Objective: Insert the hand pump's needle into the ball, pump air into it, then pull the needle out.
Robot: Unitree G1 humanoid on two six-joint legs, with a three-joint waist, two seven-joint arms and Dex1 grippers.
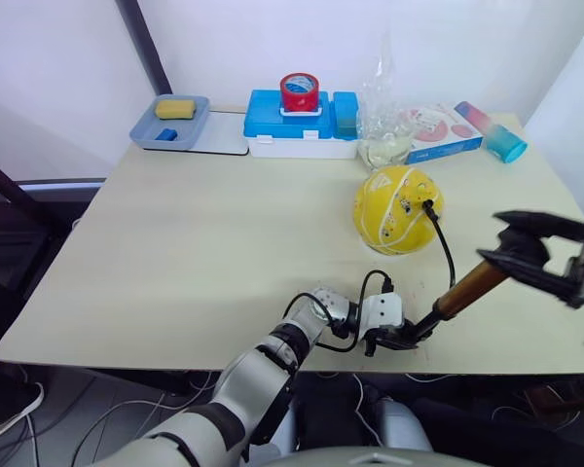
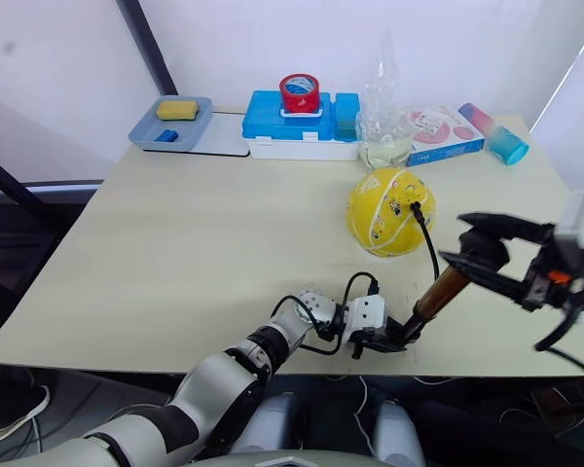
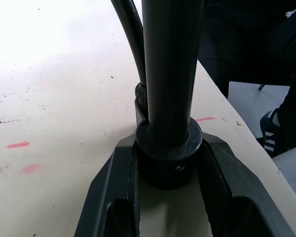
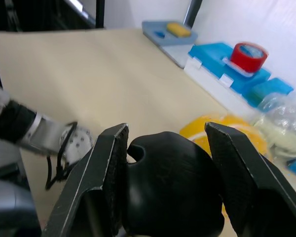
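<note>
The hand pump [image 1: 464,289] stands tilted at the near table [image 1: 175,253] edge. Its base is clamped by the left gripper [image 3: 168,163], its handle pinched by the right gripper [image 4: 170,170]. The needle [image 1: 427,205] appears seated in the ball [image 1: 394,209]; pumping and withdrawal remain. A tape roll [image 1: 299,91] and boxes [image 1: 292,122] stand well clear beyond.

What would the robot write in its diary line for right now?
left gripper: shut on copper-brown hand pump base | right gripper: around black pump handle | hose in yellow rubber ball | stage: pumping
</note>
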